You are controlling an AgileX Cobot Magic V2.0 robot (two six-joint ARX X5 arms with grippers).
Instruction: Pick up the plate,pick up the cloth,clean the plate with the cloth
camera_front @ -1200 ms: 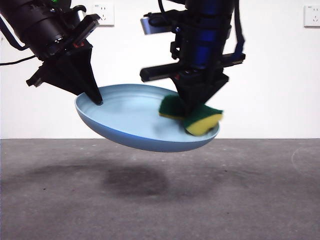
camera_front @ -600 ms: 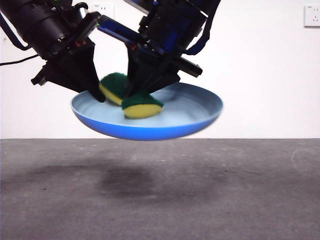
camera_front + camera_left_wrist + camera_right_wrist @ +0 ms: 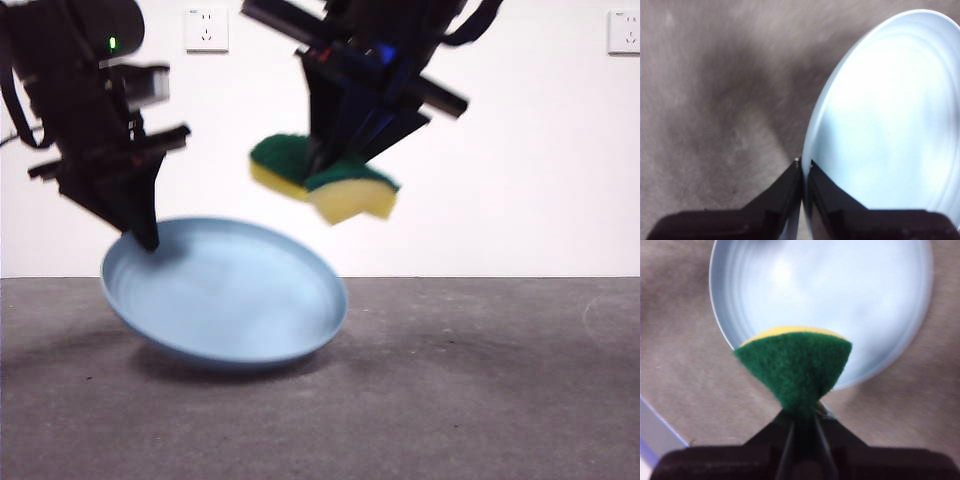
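1. Light-blue and matte, the plate [image 3: 225,295] is seen tilted, its lower edge at or just above the grey table [image 3: 480,400]; contact cannot be confirmed.
2. No brand, label or legible writing is visible on any item.
3. The plate's raised rim is pinched by the left gripper [image 3: 148,240], whose jaws are clamped on either side of the edge [image 3: 803,165]; the arm is angled down from the upper left.
4. The cloth [image 3: 325,180], a yellow sponge with a green layer, is squeezed between the right gripper's [image 3: 802,417] jaws, held above the plate and apart from it.
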